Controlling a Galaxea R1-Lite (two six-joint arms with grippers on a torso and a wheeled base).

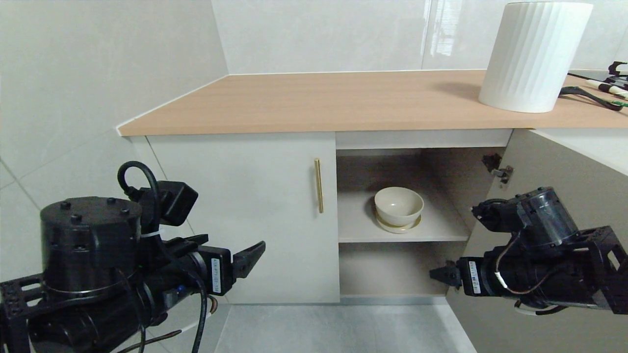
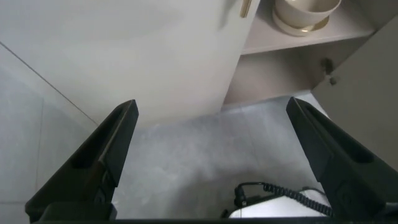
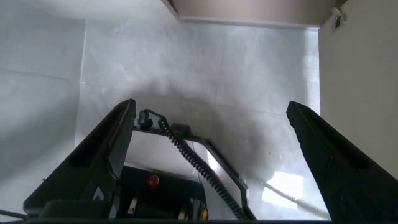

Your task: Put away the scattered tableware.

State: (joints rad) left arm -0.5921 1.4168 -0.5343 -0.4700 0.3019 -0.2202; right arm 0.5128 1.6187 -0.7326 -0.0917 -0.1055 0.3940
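A cream bowl (image 1: 398,205) sits upright on a small plate (image 1: 398,226) on the middle shelf (image 1: 441,231) of the open cabinet; the bowl (image 2: 305,11) also shows in the left wrist view. My left gripper (image 1: 251,259) hangs low in front of the closed left door, open and holding nothing (image 2: 211,107). To the bowl's lower right, beside the swung-out door, my right gripper (image 1: 437,273) is also open and holding nothing (image 3: 211,107), over the grey floor. Both grippers are well apart from the bowl.
The closed left door (image 1: 245,206) has a gold handle (image 1: 318,185). The right door (image 1: 579,166) stands open behind my right arm. On the wooden counter (image 1: 343,100) stand a white ribbed container (image 1: 535,54) and some dark utensils (image 1: 593,94).
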